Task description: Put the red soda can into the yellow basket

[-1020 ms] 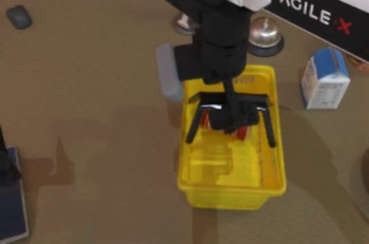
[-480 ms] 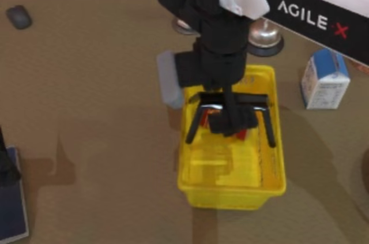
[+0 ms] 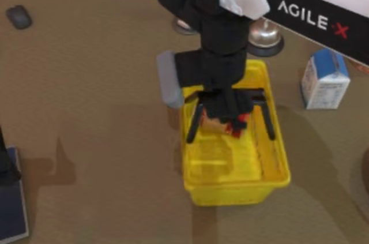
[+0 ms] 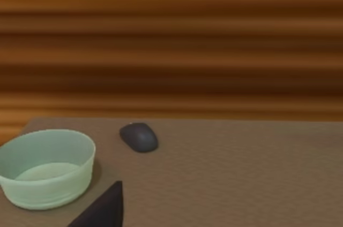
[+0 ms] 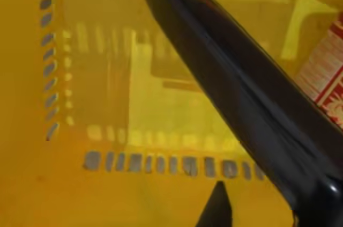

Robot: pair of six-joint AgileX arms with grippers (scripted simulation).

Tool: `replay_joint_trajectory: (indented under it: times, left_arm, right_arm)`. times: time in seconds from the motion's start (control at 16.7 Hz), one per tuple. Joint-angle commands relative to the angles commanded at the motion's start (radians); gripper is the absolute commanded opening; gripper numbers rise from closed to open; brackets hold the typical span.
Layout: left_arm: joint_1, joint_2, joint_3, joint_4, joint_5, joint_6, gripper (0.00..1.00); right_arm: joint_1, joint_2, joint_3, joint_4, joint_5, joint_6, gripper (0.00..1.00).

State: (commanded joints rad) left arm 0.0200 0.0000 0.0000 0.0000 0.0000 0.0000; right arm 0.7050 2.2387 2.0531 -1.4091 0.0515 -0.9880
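Observation:
The yellow basket [image 3: 230,195] stands right of the table's middle, its black handles [image 3: 194,124] folded over its mouth. The red soda can [image 3: 240,123] lies inside it, mostly covered by my right gripper [image 3: 228,111], which reaches down among the handles. In the right wrist view one dark fingertip [image 5: 217,205] shows against the slotted basket [image 5: 107,195] wall. A handle [image 5: 241,93] crosses close by, and the can [image 5: 328,71] sits off to the side, outside the grip. My left gripper [image 3: 4,166] is parked at the table's left edge, with one fingertip [image 4: 107,211] over bare table.
A grey part of my right gripper is above the basket's far left corner. A silver bell [image 3: 264,35] and a blue-white carton [image 3: 326,77] stand behind and to its right. A dark mouse [image 3: 19,17] lies far left, near a pale green bowl [image 4: 45,168].
My right gripper has drawn back a little toward the far edge. The basket slid slightly far-right and turned a bit, carrying the can with it. The left arm is still.

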Motion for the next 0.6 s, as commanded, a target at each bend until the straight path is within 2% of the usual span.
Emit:
replay_joint_trajectory:
  times: [0.12,0.18,0.6]
  left_arm:
    - [0.0,0.0,0.0,0.0,0.0,0.0,1.0]
    - [0.0,0.0,0.0,0.0,0.0,0.0,1.0]
    - [0.0,0.0,0.0,0.0,0.0,0.0,1.0]
  right_arm:
    - [0.0,0.0,0.0,0.0,0.0,0.0,0.02]
    - [0.0,0.0,0.0,0.0,0.0,0.0,0.0]
    - [0.0,0.0,0.0,0.0,0.0,0.0,0.0]
